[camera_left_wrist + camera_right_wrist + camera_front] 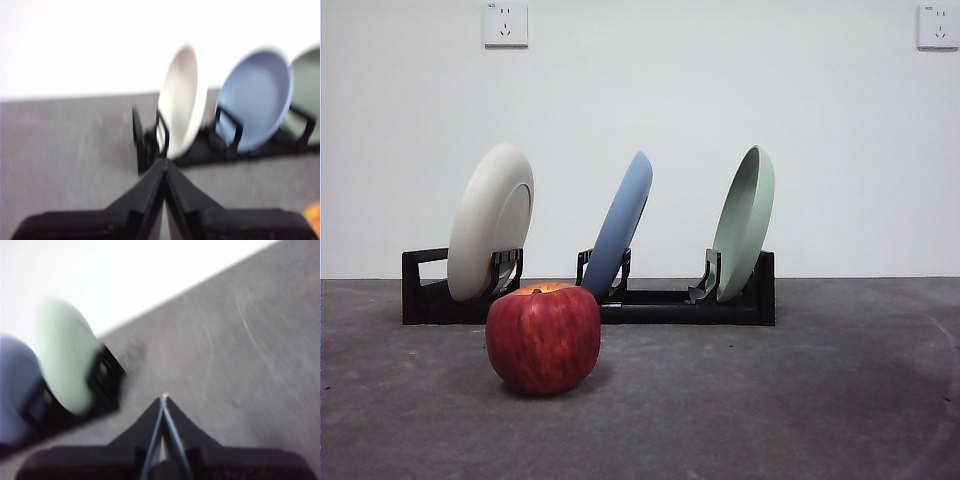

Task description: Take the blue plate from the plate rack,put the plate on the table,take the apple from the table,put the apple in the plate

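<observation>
The blue plate leans in the middle slot of the black plate rack, between a cream-white plate and a pale green plate. The red apple rests on the dark grey table in front of the rack. Neither arm shows in the front view. In the left wrist view my left gripper is shut and empty, short of the rack, with the cream-white plate beyond it. My right gripper is shut and empty over bare table, off to the side of the green plate.
Two wall sockets sit high on the white wall behind the rack. A sliver of the apple shows at the edge of the left wrist view. Both wrist views are blurred.
</observation>
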### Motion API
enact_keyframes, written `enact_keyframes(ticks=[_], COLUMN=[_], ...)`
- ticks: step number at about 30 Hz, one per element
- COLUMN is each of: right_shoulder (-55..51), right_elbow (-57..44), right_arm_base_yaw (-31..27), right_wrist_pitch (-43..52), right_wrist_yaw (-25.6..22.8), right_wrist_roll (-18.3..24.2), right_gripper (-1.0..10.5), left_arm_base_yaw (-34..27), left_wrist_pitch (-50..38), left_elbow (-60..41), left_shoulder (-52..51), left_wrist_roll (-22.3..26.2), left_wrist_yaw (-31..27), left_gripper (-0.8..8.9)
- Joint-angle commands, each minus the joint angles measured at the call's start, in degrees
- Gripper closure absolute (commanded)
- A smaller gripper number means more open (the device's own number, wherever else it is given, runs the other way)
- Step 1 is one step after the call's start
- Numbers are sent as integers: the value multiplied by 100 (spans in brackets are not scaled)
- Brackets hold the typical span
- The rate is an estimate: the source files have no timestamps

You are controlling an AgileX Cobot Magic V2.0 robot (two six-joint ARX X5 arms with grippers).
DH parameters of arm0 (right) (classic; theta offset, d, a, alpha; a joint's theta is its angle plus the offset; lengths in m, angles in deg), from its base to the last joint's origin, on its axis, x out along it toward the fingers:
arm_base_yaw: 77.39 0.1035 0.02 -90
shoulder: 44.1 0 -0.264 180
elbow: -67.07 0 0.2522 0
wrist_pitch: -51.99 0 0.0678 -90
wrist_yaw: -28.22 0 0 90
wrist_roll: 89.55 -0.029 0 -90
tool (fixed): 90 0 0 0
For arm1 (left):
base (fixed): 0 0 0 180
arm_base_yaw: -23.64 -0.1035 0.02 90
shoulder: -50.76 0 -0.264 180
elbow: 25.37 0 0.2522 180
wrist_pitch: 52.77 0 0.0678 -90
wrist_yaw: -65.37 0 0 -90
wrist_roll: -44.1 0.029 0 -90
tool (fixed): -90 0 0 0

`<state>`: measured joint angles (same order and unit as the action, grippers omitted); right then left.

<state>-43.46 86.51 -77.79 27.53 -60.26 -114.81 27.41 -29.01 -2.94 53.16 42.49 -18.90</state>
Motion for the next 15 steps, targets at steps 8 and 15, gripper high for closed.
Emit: enact_keyframes(ticks=[8, 15], right_shoulder=[315, 1561], right_elbow=[1646, 3254], right_arm_base_yaw=[0, 0], right_wrist_pitch=[-317, -1606], right_wrist_yaw=[144, 953], right_wrist_roll=[-326, 269], right_gripper=[955, 955], left_arm_base_yaw=[-4, -4], left_wrist_pitch=[-254, 452], left_elbow=[1521, 3193], left_shoulder=[811, 2385], left_wrist_roll=[-127, -149], left_wrist_yaw=[24, 48], left_gripper=[821, 821])
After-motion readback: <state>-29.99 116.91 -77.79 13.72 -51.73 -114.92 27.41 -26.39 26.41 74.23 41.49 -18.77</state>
